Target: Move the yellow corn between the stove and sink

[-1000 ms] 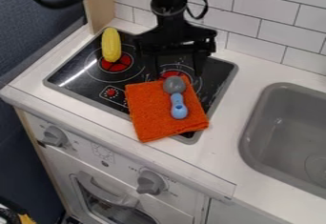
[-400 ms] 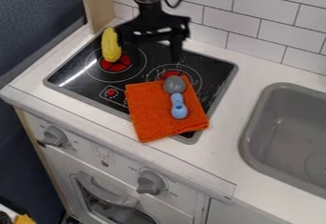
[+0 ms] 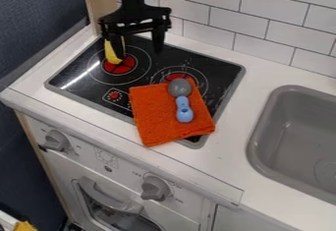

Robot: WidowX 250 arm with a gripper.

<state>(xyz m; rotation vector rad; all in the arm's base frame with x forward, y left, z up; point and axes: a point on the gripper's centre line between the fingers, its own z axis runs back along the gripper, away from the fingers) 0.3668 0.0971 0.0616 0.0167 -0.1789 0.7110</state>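
Moved leftward and slightly up the frame since the earlier pictures, with the gripper [image 3: 138,54] now at upper left, spread wide and holding nothing. Left unmoved at the upper left of the stove [image 3: 85,77]: the yellow corn [image 3: 111,55], partly hidden behind one finger. Seems to be lining up for the grasp, with the carry yet to begin. Needs to go a little further left before lowering, to bring the corn between both fingers rather than under one. Looks well turned already, with the spread running across the corn's long side. Should close near the middle, gently, as a rounded body may roll or tip if pinched at an end. Then lift high enough to clear the orange cloth [image 3: 148,117] and the blue-handled spoon [image 3: 184,112] near the centre, and set down on the white counter [image 3: 230,146], right of centre, short of the sink [image 3: 261,127]. Bears faint marks around the lower-left knobs [image 3: 155,187], too small to make out. Shows no readable label on corn, cloth or spoon.
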